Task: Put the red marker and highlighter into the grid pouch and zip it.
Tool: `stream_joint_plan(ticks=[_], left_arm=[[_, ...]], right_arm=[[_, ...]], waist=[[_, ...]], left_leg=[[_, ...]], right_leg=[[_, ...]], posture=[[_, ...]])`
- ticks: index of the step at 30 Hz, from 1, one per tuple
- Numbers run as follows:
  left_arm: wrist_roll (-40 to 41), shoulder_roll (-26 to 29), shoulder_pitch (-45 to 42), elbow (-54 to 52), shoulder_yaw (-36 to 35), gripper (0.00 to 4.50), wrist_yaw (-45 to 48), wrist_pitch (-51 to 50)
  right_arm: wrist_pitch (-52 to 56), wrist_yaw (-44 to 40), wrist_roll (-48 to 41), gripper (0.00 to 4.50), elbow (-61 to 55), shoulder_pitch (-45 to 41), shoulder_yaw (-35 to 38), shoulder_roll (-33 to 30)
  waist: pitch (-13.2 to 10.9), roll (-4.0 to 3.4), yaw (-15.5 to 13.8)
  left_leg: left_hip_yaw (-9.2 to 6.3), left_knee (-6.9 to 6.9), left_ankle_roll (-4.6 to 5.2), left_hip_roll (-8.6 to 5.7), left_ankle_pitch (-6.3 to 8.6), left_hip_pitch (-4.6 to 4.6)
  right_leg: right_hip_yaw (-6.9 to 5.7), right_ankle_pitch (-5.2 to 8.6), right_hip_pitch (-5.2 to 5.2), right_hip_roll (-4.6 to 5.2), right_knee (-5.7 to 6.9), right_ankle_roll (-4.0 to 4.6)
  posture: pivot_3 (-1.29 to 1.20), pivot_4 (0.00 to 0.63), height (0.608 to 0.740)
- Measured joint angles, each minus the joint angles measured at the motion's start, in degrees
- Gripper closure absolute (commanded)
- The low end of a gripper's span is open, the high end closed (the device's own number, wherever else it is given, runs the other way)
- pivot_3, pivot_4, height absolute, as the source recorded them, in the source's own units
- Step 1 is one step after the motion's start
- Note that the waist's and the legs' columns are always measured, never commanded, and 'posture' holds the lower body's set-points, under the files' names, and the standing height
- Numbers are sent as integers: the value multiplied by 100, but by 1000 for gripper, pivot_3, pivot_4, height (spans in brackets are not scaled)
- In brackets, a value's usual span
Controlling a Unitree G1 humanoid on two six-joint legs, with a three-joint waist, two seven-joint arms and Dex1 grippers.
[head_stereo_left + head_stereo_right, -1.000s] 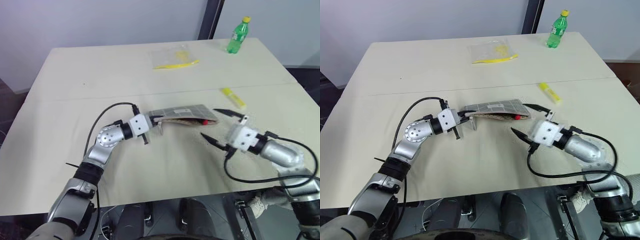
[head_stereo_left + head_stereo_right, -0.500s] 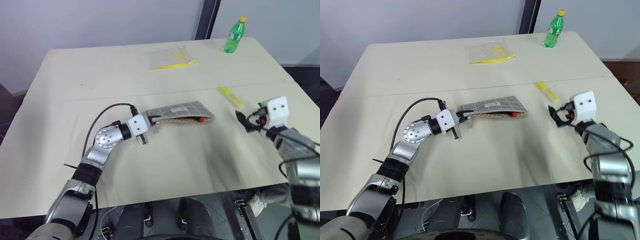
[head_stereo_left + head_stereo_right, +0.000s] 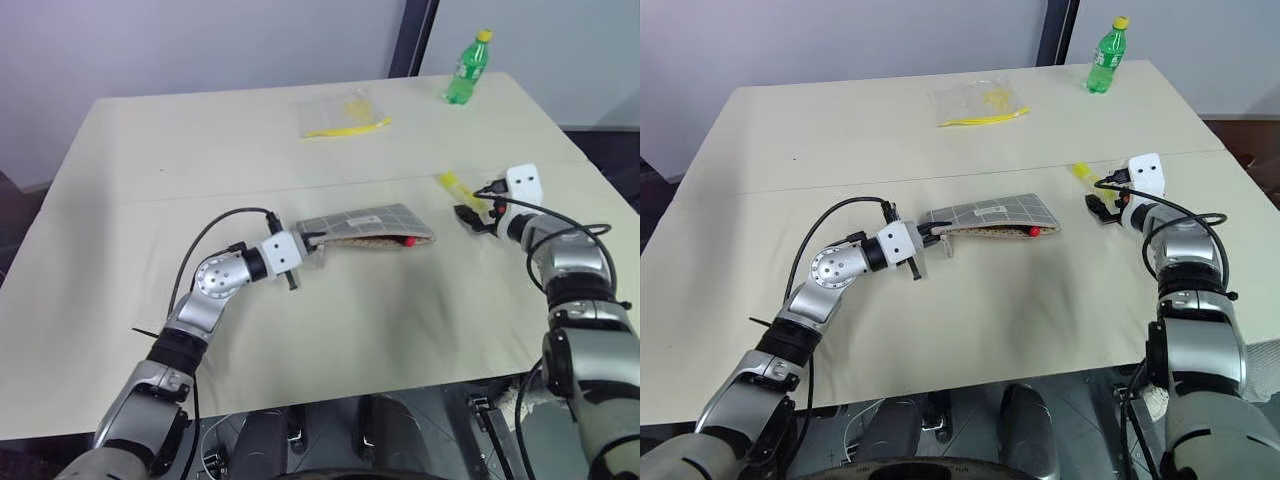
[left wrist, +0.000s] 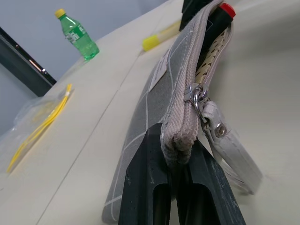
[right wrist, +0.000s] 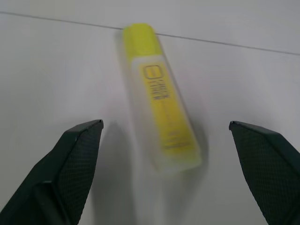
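The red marker (image 4: 224, 11) sits inside the pouch (image 3: 365, 223), its cap showing at the open end away from the left claw (image 4: 176, 159), which is clamped on the pouch's other end beside the zipper pull. The highlighter (image 5: 161, 101) lies on the tabletop (image 3: 200, 150) well to the pouch's right, between the spread fingers of the right claw (image 5: 173, 140), untouched. Judged remaining: grasping and inserting the highlighter, then zipping.

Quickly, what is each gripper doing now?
Left gripper: shut on the grid pouch.
Right gripper: open, holding nothing, highlighter between its fingers.
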State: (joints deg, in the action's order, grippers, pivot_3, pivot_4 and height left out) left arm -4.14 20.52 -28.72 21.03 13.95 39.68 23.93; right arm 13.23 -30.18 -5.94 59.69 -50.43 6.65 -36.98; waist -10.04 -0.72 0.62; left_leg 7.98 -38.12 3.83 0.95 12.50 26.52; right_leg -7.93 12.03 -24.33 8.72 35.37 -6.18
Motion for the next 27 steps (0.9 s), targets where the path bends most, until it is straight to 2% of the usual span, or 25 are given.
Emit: stream_joint_plan(ticks=[5, 6, 9, 11, 17, 22, 24, 27], left_arm=[[-36, -1, 71, -145, -1, 4500, -39, -81], [-37, -1, 95, -153, 0, 4500, -40, -90], [-44, -3, 99, -158, 2, 4500, -44, -99], [-67, -12, 94, -161, 5, 4500, -49, -98], [-114, -60, 37, -117, 28, 4500, -77, -84], [-136, -54, -73, 58, 38, 4500, -78, 17], [-136, -78, -99, 138, 50, 4500, -73, 45], [-136, -98, -118, 215, 53, 4500, -72, 93]], right_arm=[[128, -206, -117, 3483, 387, -154, 161, 20], [152, -285, -143, 3700, 383, -152, 193, 20], [321, -571, -265, 3697, 278, -115, 273, 20], [372, -818, -382, 3697, -305, 224, 301, 16], [663, -1509, -1008, 3698, -3706, 2234, 493, -184], [1880, -2033, -2498, 3698, -7148, 4009, 1142, -621], [2292, -2131, -2972, 3698, -8069, 4480, 1309, -792], [2434, -2421, -2892, 3698, -8889, 5367, 1080, -1421]], waist=[[2, -2, 6], [2, -3, 7], [2, -3, 13], [2, -3, 1], [2, -4, -51], [3, -4, -132], [3, -2, -136], [2, -1, -152]], left_leg=[[1, 0, -5, 0, -3, -2], [1, 0, -5, 0, -3, -2], [1, 0, -4, 0, -2, -2], [-1, 0, 4, 1, 3, -1], [-2, 1, 23, 0, 16, 3], [-12, 0, 20, 3, 26, -1], [-15, -2, 15, 4, 29, -2], [-19, -3, 19, 2, 33, -2]], right_leg=[[0, 0, 2, 1, 4, 0], [0, 0, 2, 2, 4, -1], [1, -1, 1, 2, 4, 0], [0, 0, -1, 4, 6, -1], [-1, -1, -6, 8, 6, -2], [-1, 0, -4, 6, 2, -1], [-1, 1, 1, 5, -8, 2], [-3, 13, -8, 6, -31, 22]], posture=[[0, 150, 740], [0, 150, 740], [0, 150, 740], [0, 150, 740], [0, 150, 740], [0, 150, 740], [0, 150, 740], [0, 150, 740]])
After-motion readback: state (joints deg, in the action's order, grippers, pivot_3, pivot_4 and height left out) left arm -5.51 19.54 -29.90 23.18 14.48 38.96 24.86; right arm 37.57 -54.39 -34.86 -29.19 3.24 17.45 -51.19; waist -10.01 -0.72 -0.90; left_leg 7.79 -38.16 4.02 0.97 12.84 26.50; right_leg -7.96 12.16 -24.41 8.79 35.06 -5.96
